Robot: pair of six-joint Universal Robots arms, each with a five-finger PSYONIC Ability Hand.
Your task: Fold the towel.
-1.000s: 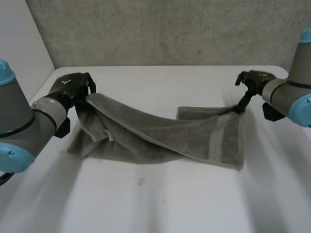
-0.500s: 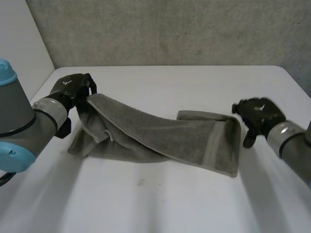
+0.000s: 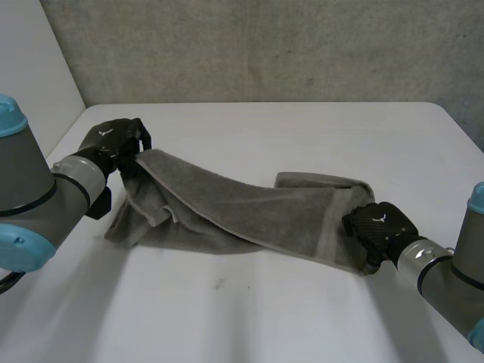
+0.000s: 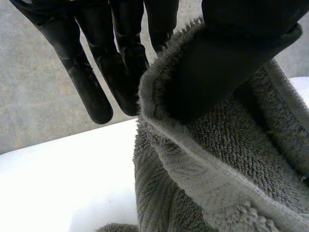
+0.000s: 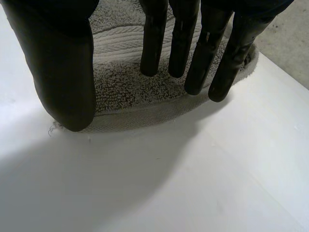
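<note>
My right hand [image 3: 378,225], fingers straight and empty, hovers over a corner of the rumpled grey terry towel [image 3: 249,208], whose hem I should pinch deep while my left hand [image 3: 113,142] clamps the opposite end.

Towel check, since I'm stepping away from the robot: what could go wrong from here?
The right hand is open over the towel corner, so its grab may miss. The left hand pinches only an edge, which might slip. Bunched cloth beneath it could fold crooked.
</note>
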